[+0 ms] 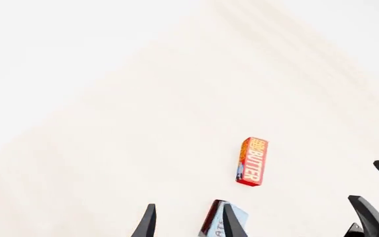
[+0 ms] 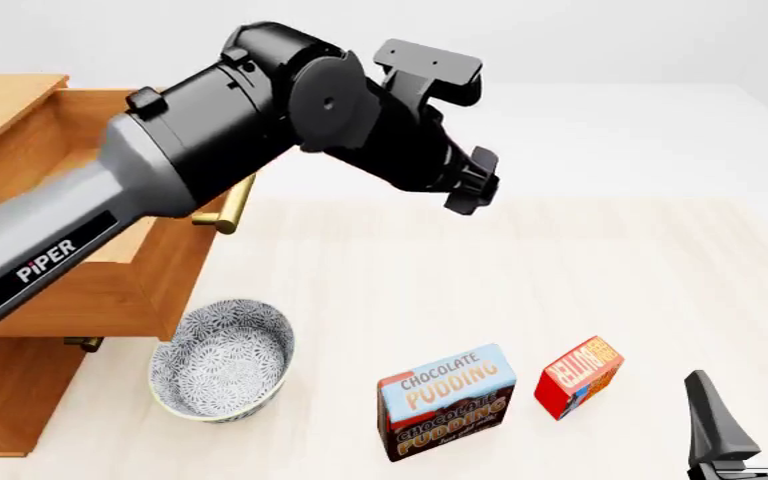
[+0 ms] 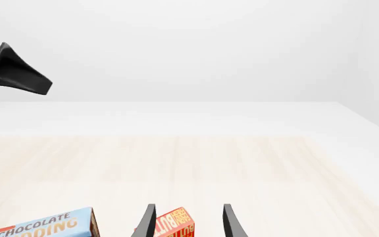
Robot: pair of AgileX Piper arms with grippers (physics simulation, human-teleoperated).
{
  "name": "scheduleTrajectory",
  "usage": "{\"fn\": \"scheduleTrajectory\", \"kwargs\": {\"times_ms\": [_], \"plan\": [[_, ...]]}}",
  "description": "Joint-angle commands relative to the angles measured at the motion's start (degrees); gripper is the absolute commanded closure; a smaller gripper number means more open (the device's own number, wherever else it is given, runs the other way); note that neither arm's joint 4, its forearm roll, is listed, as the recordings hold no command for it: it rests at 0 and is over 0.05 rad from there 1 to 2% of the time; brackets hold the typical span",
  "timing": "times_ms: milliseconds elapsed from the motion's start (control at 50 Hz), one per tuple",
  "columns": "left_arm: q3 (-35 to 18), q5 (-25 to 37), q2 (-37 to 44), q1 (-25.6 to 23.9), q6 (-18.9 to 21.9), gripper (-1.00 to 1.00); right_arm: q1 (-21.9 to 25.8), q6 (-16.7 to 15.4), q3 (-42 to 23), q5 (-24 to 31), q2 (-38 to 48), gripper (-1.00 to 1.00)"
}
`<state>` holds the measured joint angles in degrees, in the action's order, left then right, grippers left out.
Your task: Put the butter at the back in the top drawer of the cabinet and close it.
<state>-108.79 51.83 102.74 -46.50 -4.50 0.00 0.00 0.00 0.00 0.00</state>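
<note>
One butter box [image 2: 578,377], red with an orange band, lies on the table right of the Chocolate Pudding box [image 2: 446,400]. It also shows in the left wrist view [image 1: 252,161] and the right wrist view [image 3: 173,224]. No second butter is in view. The cabinet [image 2: 11,390] stands at the left with its top drawer [image 2: 184,270] pulled out. My left gripper [image 2: 471,185] is open and empty, high above the table middle; its fingers show in its wrist view [image 1: 189,224]. My right gripper [image 2: 747,405] is open and empty, low, right of the butter [image 3: 188,222].
A patterned bowl [image 2: 221,360] sits in front of the cabinet, below the open drawer. The left arm's body [image 2: 171,150] hides part of the drawer and the table behind it. The table's far edge runs beyond the wooden top.
</note>
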Motion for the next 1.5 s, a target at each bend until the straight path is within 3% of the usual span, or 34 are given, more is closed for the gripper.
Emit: {"fn": "scheduleTrajectory", "kwargs": {"times_ms": [20, 1500], "plan": [[-0.71, -0.34, 2.71, -3.51, -1.39, -1.00, 0.00, 0.00, 0.00, 0.00, 0.00, -1.00], [1.43, -4.20, 12.03, -13.65, -6.74, -1.00, 0.00, 0.00, 0.00, 0.00, 0.00, -1.00]]}}
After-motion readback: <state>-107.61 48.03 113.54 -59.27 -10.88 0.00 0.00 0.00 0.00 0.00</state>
